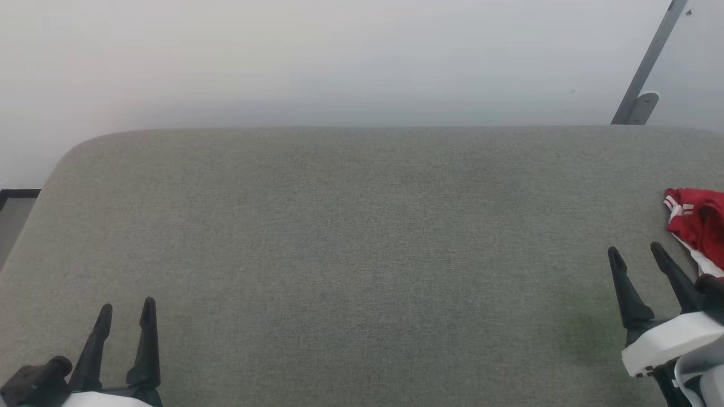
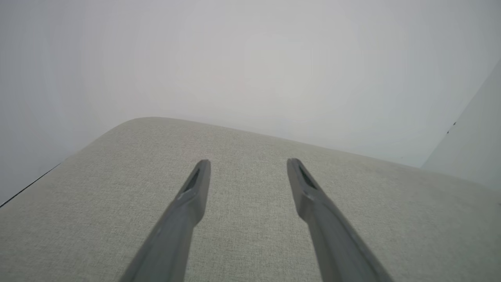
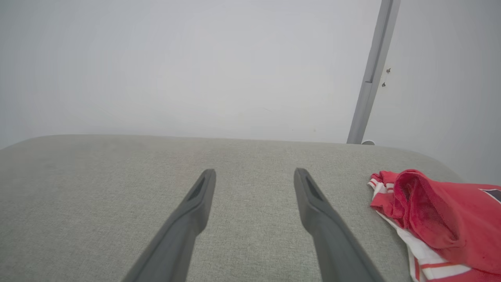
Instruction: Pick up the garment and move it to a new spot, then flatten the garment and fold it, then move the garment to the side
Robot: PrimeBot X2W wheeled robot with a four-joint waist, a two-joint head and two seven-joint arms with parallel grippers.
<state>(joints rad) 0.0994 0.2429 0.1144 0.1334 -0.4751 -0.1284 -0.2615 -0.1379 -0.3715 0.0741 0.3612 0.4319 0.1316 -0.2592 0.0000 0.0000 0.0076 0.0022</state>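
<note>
The garment (image 1: 700, 226), a red jersey with white striped trim, lies crumpled at the right edge of the grey padded table (image 1: 362, 254). In the right wrist view the garment (image 3: 438, 219) bunches at the lower right, a dark patch showing at its far edge. My right gripper (image 1: 636, 252) hovers open just left of it, not touching; its fingers (image 3: 195, 203) have bare fabric between them. At the lower left my left gripper (image 1: 128, 307) stands open and empty, far from the jersey. The left wrist view has its fingers (image 2: 195, 188) spread over the table (image 2: 250, 219).
A pale wall runs behind the table. A slanted grey metal bar (image 1: 647, 65) with a foot stands past the far right corner, also the bar (image 3: 372, 74) in the right wrist view. The table's left edge (image 1: 34, 215) is rounded, with dark floor beyond.
</note>
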